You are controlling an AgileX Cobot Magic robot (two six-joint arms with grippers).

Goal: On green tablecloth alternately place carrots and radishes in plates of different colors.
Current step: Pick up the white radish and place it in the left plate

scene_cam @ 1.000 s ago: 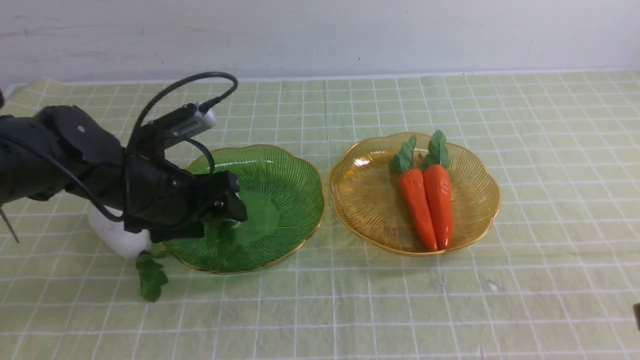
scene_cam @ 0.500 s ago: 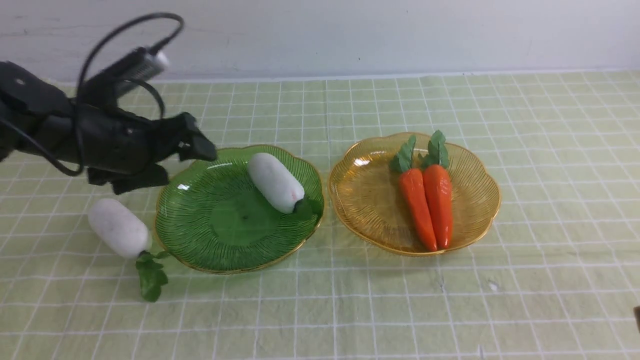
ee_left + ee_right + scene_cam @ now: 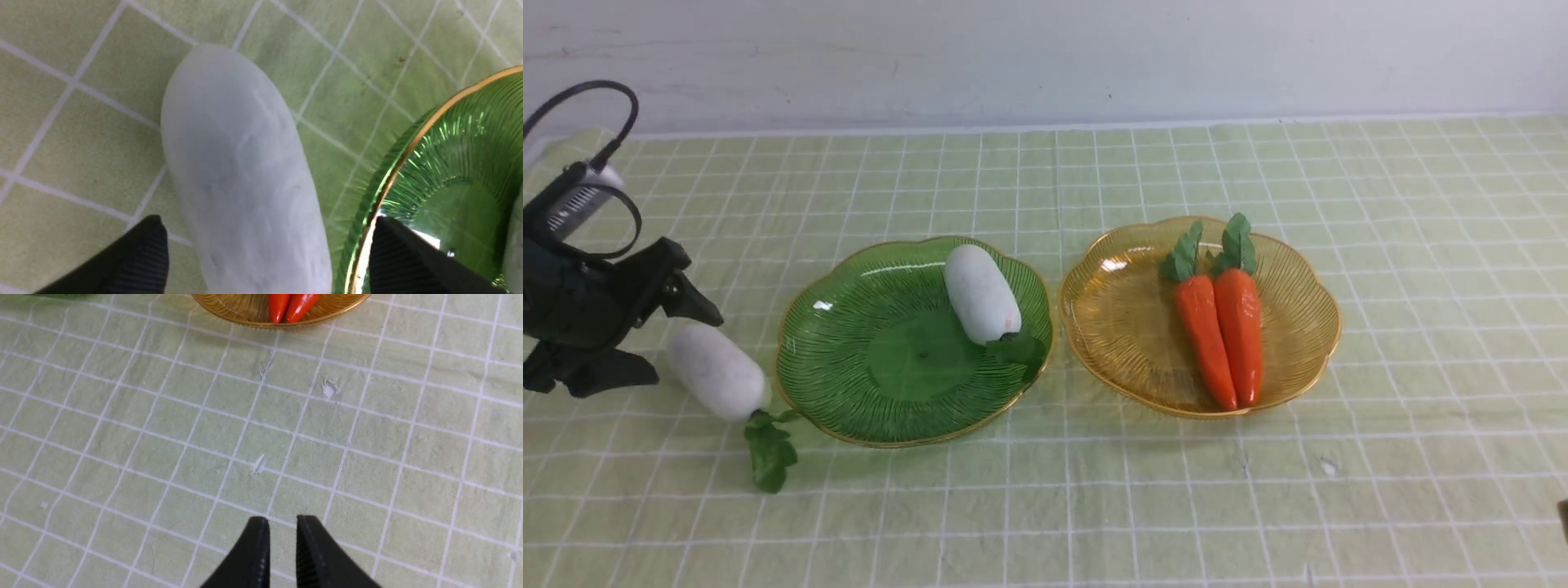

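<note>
- The left hand (image 3: 686, 351) is open, with its two fingers spread either side of the white radish on the cloth (image 3: 241, 175). Neither finger touches the radish.
- In the left wrist view one finger (image 3: 143, 253) is over bare cloth. The other is on the side of the green plate (image 3: 392, 183), but clear of its gold rim.
- If the hand goes down as it stands, that finger should come down clear of the plate. It should not pinch the rim together with the radish.
- This radish lies on the green tablecloth (image 3: 1094, 506) just beside the green plate, with its leaves (image 3: 768, 453) by the rim. Lifting it could drag the leaves against the plate.
- The radish is long and smooth-looking, so a grip near one end could squeeze it out sideways.
- A second radish (image 3: 980, 294) already lies in the green plate, towards the far right edge, with its leaves at the rim. A careless drop could roll it out.
- Both carrots (image 3: 1225, 335) lie side by side in the yellow plate (image 3: 1111, 327), so I judge only the radish on the cloth is left to place.
- The right hand (image 3: 282, 522) is closed to a narrow slit and holds nothing. It is above bare cloth, well apart from the plates.
</note>
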